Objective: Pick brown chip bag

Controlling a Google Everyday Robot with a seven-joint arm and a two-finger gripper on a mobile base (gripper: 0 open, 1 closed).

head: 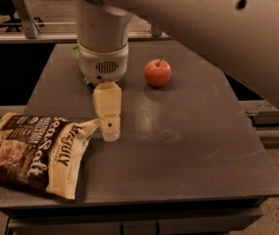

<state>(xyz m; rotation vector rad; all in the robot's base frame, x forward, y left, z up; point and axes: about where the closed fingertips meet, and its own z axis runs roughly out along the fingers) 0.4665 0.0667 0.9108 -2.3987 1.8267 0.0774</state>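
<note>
The brown chip bag [34, 151] lies flat at the front left of the grey table [188, 146], its left end hanging over the table edge. It is dark brown and tan with white "Sea Salt" lettering. My gripper [109, 131] hangs over the table just right of the bag's upper right corner, close to it, pointing down. The arm's cylindrical wrist [103, 48] sits above it and the upper arm crosses the top right of the view.
A red apple [157, 72] stands behind and to the right of the gripper. A small bit of a green bag [74, 52] shows behind the wrist; the rest is hidden. The table's front edge is near the bag.
</note>
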